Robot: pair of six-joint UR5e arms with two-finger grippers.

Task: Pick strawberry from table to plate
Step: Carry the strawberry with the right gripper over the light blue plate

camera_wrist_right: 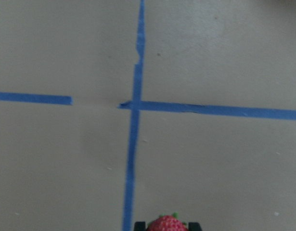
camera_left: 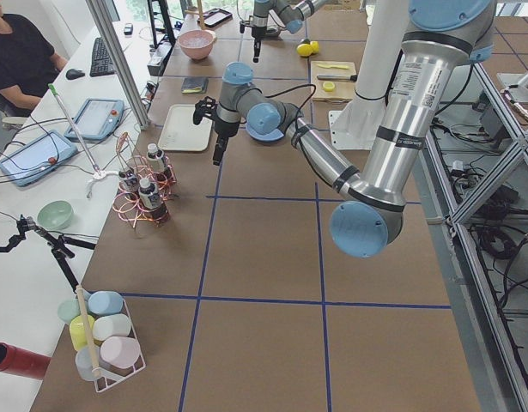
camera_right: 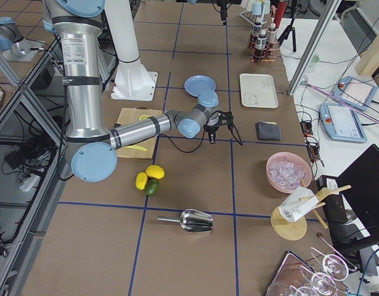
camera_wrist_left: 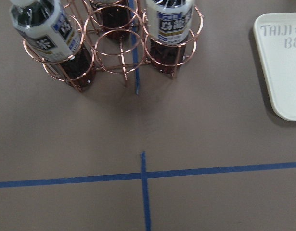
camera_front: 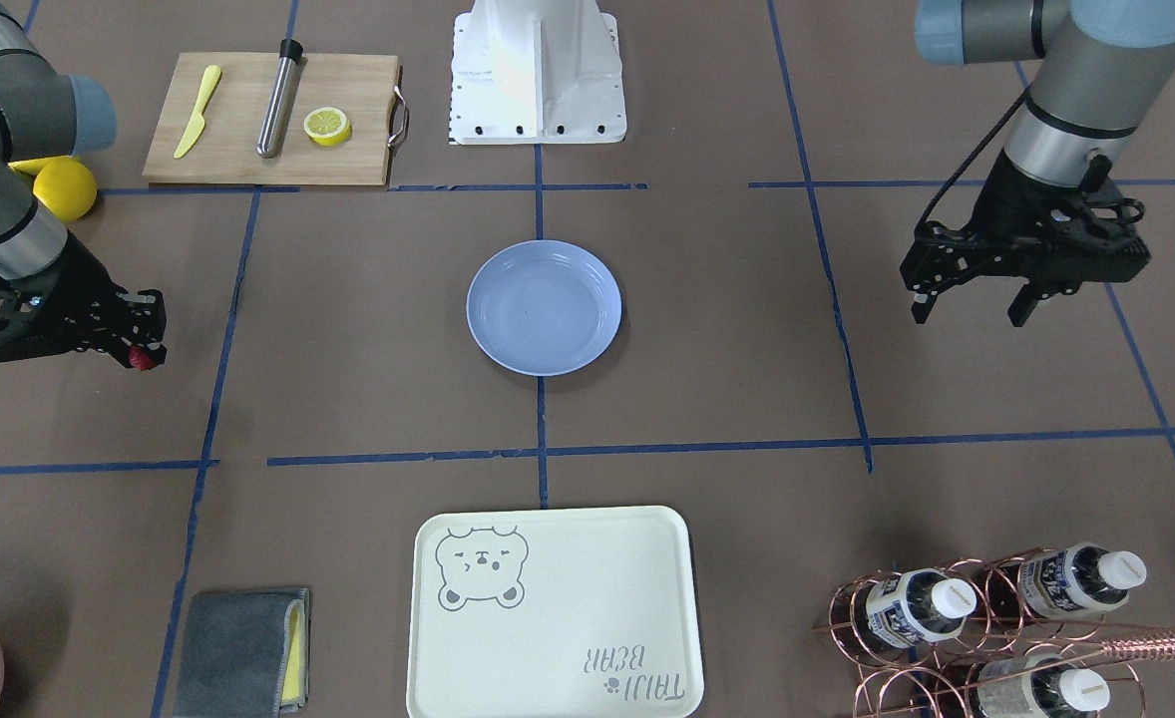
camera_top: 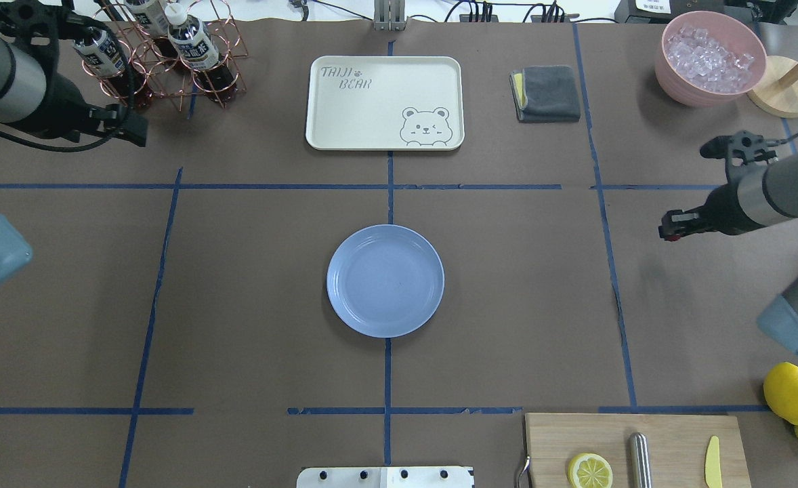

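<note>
The strawberry [camera_front: 143, 358] is a tiny dark-red berry pinched in my right gripper [camera_front: 146, 354], which is shut on it and hangs above the table [camera_front: 368, 399]. The berry's top also shows at the bottom edge of the right wrist view as strawberry [camera_wrist_right: 166, 224]. From overhead, the right gripper [camera_top: 670, 234] with a speck of red at its tip sits far to the right of the pale blue plate [camera_top: 385, 280]. The plate [camera_front: 544, 306] is bare. My left gripper [camera_front: 967, 301] hovers open, holding nothing, beside the bottle rack.
A cream bear-print tray [camera_top: 384, 102] lies beyond the plate. A copper rack of bottles [camera_top: 162, 51] stands near the left gripper. A grey cloth [camera_top: 546, 93], a pink bowl of ice [camera_top: 709, 55], lemons [camera_top: 790, 392] and a cutting board [camera_top: 636, 451] with a lemon half line the right side.
</note>
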